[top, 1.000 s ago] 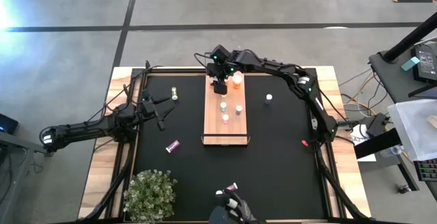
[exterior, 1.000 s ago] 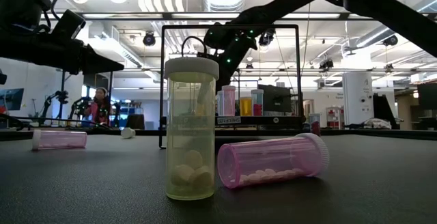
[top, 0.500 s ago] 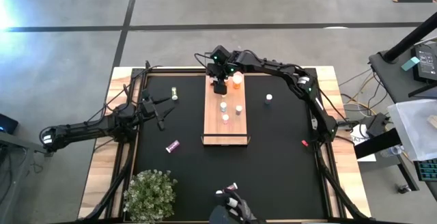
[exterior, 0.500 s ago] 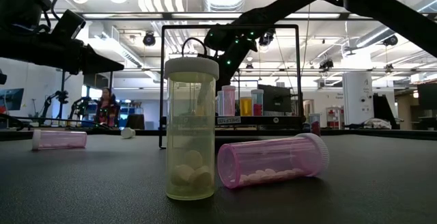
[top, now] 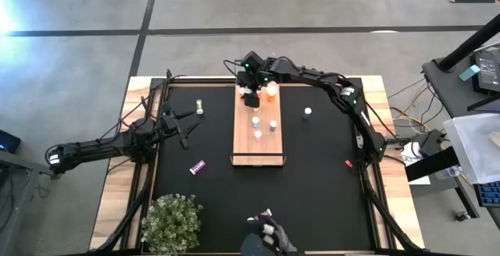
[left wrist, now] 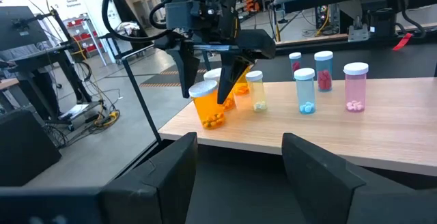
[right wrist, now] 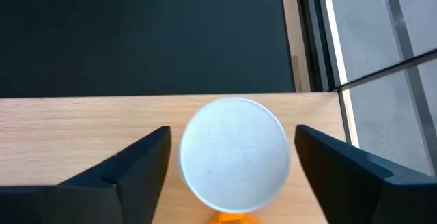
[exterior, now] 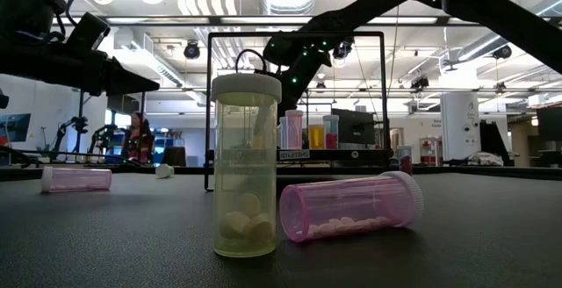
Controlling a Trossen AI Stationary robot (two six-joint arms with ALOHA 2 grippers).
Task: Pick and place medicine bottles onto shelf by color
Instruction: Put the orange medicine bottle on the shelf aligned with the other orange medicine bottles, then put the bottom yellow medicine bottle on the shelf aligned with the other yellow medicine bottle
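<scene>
Straddling an upright amber bottle [right wrist: 234, 157] on the shelf [top: 242, 143] far end, right gripper [top: 250, 94] jaws released w/ gaps both sides, axis vertical; left gripper [top: 181, 122] idle, open.

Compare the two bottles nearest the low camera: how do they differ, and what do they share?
The yellowish bottle stands upright; the pink bottle lies on its side. The yellowish bottle holds a few large pale tablets, the pink bottle many small white ones. Both are see-through, capped and on the black mat.

Bottles crowd the shelf's [top: 258, 148] far half beneath the right gripper [top: 250, 97]; its near end lies bare.
</scene>
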